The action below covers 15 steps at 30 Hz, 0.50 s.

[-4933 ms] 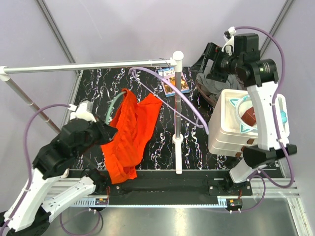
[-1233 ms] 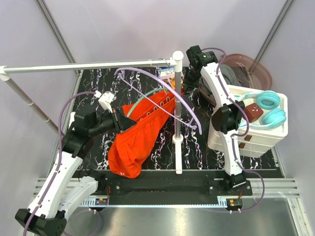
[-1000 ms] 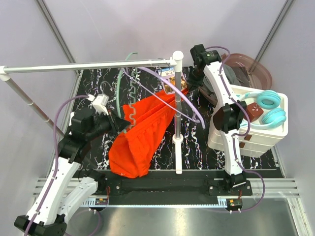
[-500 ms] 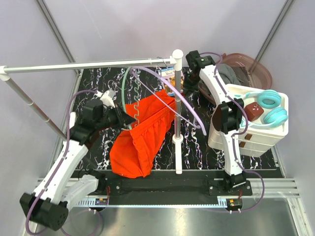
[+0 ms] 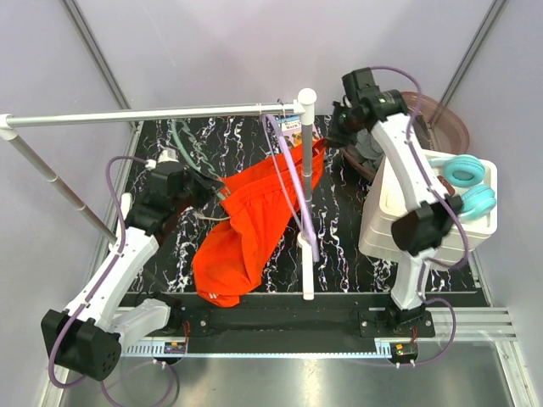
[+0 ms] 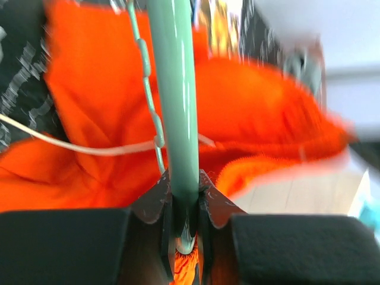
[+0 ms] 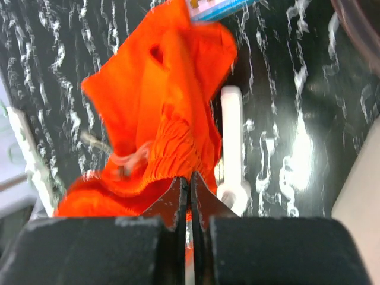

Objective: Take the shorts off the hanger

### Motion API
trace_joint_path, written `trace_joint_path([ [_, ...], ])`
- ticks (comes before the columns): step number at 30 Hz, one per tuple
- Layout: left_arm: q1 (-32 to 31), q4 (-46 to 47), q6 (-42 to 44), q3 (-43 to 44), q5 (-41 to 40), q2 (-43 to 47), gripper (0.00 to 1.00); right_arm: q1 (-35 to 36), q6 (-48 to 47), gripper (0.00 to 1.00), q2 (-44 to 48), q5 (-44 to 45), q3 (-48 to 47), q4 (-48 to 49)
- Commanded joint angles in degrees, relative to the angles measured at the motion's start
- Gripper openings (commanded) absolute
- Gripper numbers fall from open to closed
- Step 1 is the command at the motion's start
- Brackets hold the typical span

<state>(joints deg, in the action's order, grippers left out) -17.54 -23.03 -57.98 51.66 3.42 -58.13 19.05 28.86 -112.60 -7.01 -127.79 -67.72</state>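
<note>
The left gripper (image 6: 185,203) is clamped on the hanger (image 6: 176,89), left of the post (image 5: 306,97). The right gripper (image 7: 190,189) is clenched on the waistband of the shorts (image 5: 246,229), just beside the post. The shorts span between the grippers, their long axis sloping from the post toward the near left.

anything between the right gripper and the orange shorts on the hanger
Nothing: the right gripper is shut on the bright orange-red fabric shorts. The white upright pole beside them may snag them leaving the mint green hanger.
</note>
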Motion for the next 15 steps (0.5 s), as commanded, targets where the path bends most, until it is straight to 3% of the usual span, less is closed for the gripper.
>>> trace_joint_path([
  [1,0.31,7.12,-3.2,4.32,-15.1,0.65,0.0,-0.24,3.12,0.0,13.59,2.17,10.16,3.2],
  [8,0.31,3.96,1.88,4.68,-25.12,1.0,0.0,-1.9,6.12,0.0,23.73,3.14,21.7,4.35],
  [13,0.31,-0.7,8.04,7.48,-28.37,0.74,0.0,-4.89,6.21,0.0,24.09,2.09,19.16,3.13],
  [15,0.23,-3.85,11.04,9.59,-33.28,0.12,0.0,-5.16,6.29,0.0,23.83,2.08,17.05,2.16],
])
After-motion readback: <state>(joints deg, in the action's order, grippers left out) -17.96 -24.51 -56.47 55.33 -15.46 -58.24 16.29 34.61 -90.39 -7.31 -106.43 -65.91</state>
